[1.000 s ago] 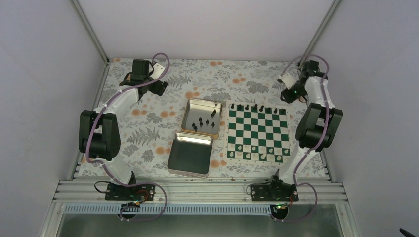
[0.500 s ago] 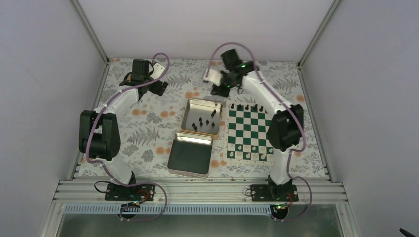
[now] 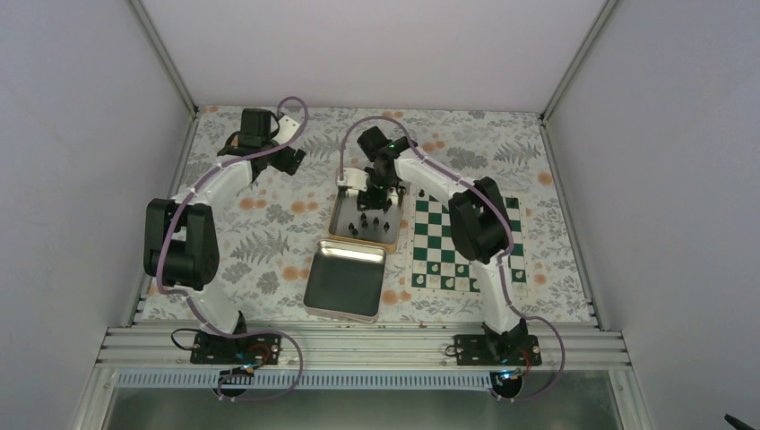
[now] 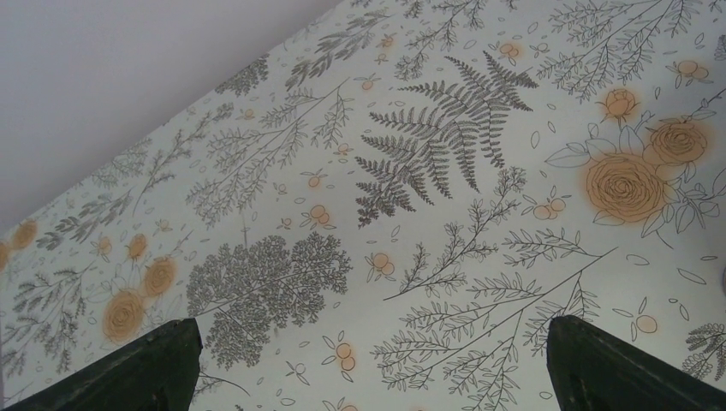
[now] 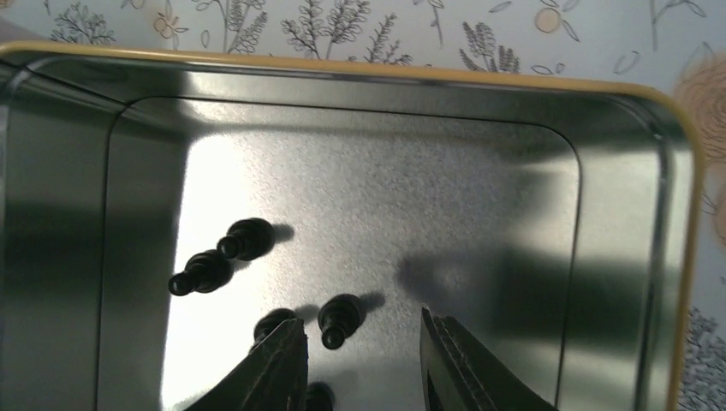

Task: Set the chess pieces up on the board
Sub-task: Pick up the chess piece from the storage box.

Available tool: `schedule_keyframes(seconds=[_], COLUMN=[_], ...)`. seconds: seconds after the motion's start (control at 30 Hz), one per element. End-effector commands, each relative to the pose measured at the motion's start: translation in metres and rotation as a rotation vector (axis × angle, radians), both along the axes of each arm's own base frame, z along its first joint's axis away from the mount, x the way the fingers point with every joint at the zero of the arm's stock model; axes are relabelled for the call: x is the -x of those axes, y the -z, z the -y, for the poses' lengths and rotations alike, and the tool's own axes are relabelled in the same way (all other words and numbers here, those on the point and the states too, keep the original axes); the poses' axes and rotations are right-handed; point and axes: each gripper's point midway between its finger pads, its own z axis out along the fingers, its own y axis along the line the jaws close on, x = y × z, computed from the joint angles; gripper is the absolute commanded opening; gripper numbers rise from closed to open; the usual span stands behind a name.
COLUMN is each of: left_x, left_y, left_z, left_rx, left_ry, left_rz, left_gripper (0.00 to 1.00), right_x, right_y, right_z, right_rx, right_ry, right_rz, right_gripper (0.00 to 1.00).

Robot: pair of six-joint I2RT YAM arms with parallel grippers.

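Hovering right claw (image 5: pixel 363 322) over chess pieces (image 5: pixel 336 318)

Holds left hand (image 4: pixel 368 368) spread wide, reached far forward. Points right hand (image 5: pixel 363 342) steeply down, jaws narrowly parted.

The board (image 3: pixel 430 246) lies on the surface (image 3: pixel 269 210), right of centre. Just left of it, the far tin (image 3: pixel 343 211) holds chess pieces (image 5: pixel 205 271); the near tin (image 3: pixel 345 279) lies directly before the far tin.
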Motion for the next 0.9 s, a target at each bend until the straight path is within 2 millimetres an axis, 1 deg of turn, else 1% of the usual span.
schedule_keyframes(seconds=[0.0,0.1,0.2,0.4,0.47,0.87], left_x=[-0.003,-0.003,-0.003,-0.003,-0.003,-0.003], left_y=[0.004,0.004,0.006,0.013,0.012,0.013], left_z=[0.003,0.003,0.002,-0.001,-0.001,-0.003], left_rx=[0.015,0.013,0.010,-0.006,-0.006,-0.007], left_ry=[0.009,0.008,0.007,-0.002,-0.003,-0.007], left_rz=[0.005,0.005,0.003,-0.003,0.001,-0.001], left_gripper=[1.00,1.00,1.00,1.00,1.00,1.00], right_x=[0.016,0.026,0.035,0.047,0.049,0.046], right_y=[0.004,0.008,0.016,0.028,0.031,0.039], right_z=[-0.021,-0.024,-0.025,-0.026,-0.025,-0.031], right_rx=[-0.039,-0.030,-0.005,0.028,0.035,0.027], right_ry=[-0.061,-0.087,-0.110,-0.137,-0.142,-0.149], right_rz=[-0.026,-0.049,-0.074,-0.111,-0.118,-0.119], right_gripper=[0.36,0.36,0.35,0.35,0.34,0.33])
